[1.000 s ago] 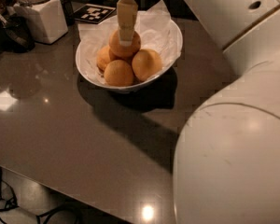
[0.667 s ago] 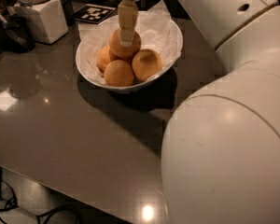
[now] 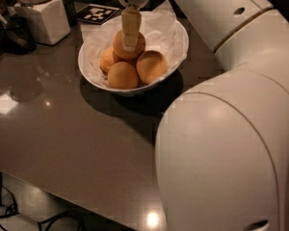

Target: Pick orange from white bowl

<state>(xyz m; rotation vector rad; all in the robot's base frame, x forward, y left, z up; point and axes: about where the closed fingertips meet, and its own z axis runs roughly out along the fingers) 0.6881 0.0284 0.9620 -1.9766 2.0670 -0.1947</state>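
Observation:
The white bowl [image 3: 180, 37], lined with crumpled white paper, stands at the back of the dark table and holds several oranges. One orange [image 3: 139, 46] sits on top of the pile, with others left [image 3: 107, 60], front [image 3: 123, 75] and right [image 3: 151, 66]. My gripper [image 3: 130, 42] comes straight down from above onto the top orange. One finger [image 3: 130, 25] lies across the fruit's front; the other is hidden behind it. The gripper is open around this orange, which still rests on the pile.
A white squarish canister [image 3: 44, 17] with a ribbed lid stands at the back left beside dark objects [image 3: 17, 35]. A black-and-white marker tag [image 3: 97, 13] lies behind the bowl. My large white arm [image 3: 231, 129] fills the right side. The table's front edge [image 3: 86, 207] runs across the lower left.
The gripper has stayed on the top orange. My arm's upper and elbow parts have shifted in the right of the view.

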